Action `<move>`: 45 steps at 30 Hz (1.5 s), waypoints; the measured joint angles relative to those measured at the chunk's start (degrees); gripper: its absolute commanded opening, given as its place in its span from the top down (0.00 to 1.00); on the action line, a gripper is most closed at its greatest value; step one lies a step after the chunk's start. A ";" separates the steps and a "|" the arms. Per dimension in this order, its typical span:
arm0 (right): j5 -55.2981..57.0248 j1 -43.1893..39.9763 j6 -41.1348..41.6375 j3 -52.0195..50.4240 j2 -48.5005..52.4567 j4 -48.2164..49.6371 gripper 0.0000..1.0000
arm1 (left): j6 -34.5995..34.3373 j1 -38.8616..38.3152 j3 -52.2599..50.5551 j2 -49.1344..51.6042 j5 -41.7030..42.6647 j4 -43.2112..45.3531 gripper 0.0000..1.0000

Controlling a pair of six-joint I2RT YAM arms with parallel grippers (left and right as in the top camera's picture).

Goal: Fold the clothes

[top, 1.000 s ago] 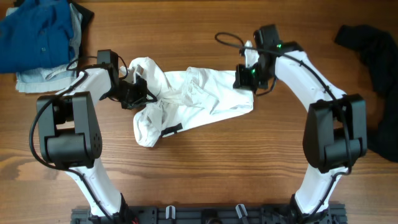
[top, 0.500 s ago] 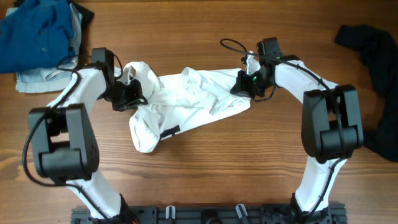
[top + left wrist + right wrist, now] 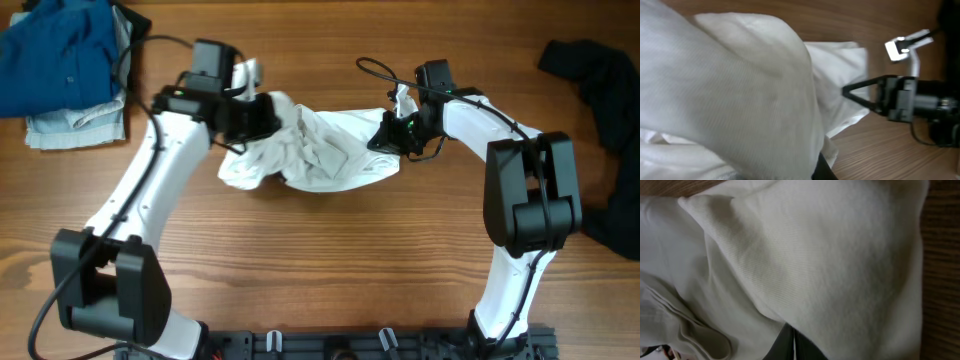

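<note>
The white T-shirt [image 3: 320, 155] lies bunched in the upper middle of the frame, slung between the two arms and resting in heavy folds on the desk [image 3: 320, 280]. No lettering shows in any view; the printed face may be turned in or under, and I cannot tell which.

The left gripper [image 3: 262, 112] is pressed together on the shirt's left portion; cloth drapes over it and fills most of the left wrist view. The right gripper [image 3: 386, 138] is pinched on the right edge; from the left wrist its jaws taper to a closed point [image 3: 846, 91] at the fabric's border.

A black garment [image 3: 600, 90] waits at the far right; a pile of blue clothes [image 3: 55, 50] sits at the upper left, near the left arm.

Risks, as I judge them:
- Each pinch looks shallow and near an edge, so a brisk spread could pull the cloth free.
- The wad between the grippers may hold several layers, so what looks like one hem could be two, and a stretch would then leave a twist rather than a flat panel.
- The slack middle dragging on the wood could roll under itself.
- The left arm swinging outward might catch the blue pile.
</note>
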 measured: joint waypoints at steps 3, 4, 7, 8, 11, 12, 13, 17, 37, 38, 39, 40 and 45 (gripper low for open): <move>-0.07 -0.02 0.00 0.00 0.00 0.00 0.96 | -3.02 -4.13 0.00 0.37 -0.04 3.85 0.96; -0.07 -0.02 0.00 0.00 0.00 0.00 0.96 | -3.78 -4.94 0.02 0.74 -0.02 4.94 0.96; -0.07 -0.02 0.00 0.00 0.00 0.00 0.96 | -5.92 -7.52 0.02 2.27 -0.04 8.02 0.96; -0.07 -0.02 0.00 0.00 0.00 0.00 0.96 | -6.36 -8.13 0.02 2.69 -0.02 8.68 0.96; -0.07 -0.02 0.00 0.00 0.00 0.00 0.96 | -8.63 -10.82 0.02 4.28 -0.04 11.85 0.96; -0.07 -0.02 0.00 0.00 0.00 0.00 0.96 | -9.18 -11.47 0.02 4.72 -0.04 12.79 0.96; -0.07 -0.02 0.00 0.00 0.00 0.00 0.95 | -9.70 -12.00 0.02 5.11 -0.02 13.51 0.96; -0.90 -0.24 -0.20 0.07 0.15 0.02 0.96 | -11.04 -13.35 0.02 6.40 -0.02 15.19 0.96; -7.13 -21.09 1.07 3.58 -30.42 -3.26 0.96 | -11.78 -21.03 -0.02 10.51 -0.61 34.86 0.00; -7.13 -21.24 1.05 3.52 -30.18 -3.43 0.96 | -11.43 -21.99 -0.02 10.49 -0.61 35.34 0.01; -7.13 -21.22 0.94 3.43 -30.12 -3.50 0.96 | -10.91 -23.10 -0.02 10.51 -0.52 35.58 0.00; -7.13 -21.22 0.90 3.43 -30.12 -3.52 0.96 | -10.64 -23.58 -0.02 10.51 -0.39 35.58 0.00; -6.25 -21.22 0.90 3.43 -30.12 -3.45 0.95 | -10.32 -22.03 0.17 10.51 1.60 36.87 0.00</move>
